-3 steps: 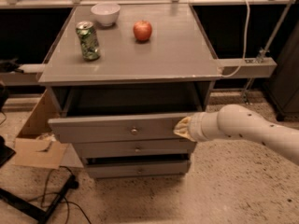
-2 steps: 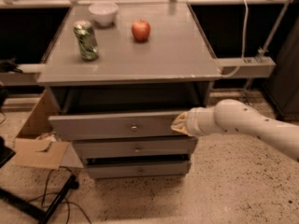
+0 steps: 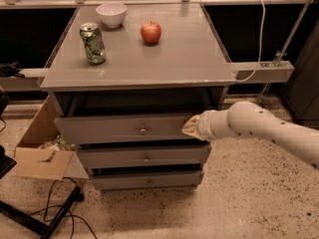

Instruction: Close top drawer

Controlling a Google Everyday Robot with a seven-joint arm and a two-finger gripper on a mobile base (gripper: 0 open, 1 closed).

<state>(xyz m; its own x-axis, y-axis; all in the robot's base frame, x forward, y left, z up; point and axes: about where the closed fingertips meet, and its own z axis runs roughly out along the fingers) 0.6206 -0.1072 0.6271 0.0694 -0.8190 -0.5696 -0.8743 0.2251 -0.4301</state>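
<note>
The top drawer (image 3: pixel 114 128) of the grey cabinet (image 3: pixel 149 63) stands partly pulled out, with a dark gap showing above its front. Its small round knob (image 3: pixel 143 131) sits at the centre. At three o'clock from the knob, the gripper (image 3: pixel 191 127) presses against the right end of the drawer front, at the end of a white arm (image 3: pixel 264 131) reaching in from four o'clock. The gripper is shut, but I cannot tell whether it grasps anything. Two lower drawers (image 3: pixel 144 156) sit beneath. On top, a green can (image 3: pixel 92 43) stands at ten o'clock, a white bowl (image 3: pixel 111 14) at eleven and a red apple (image 3: pixel 151 32) near twelve.
</note>
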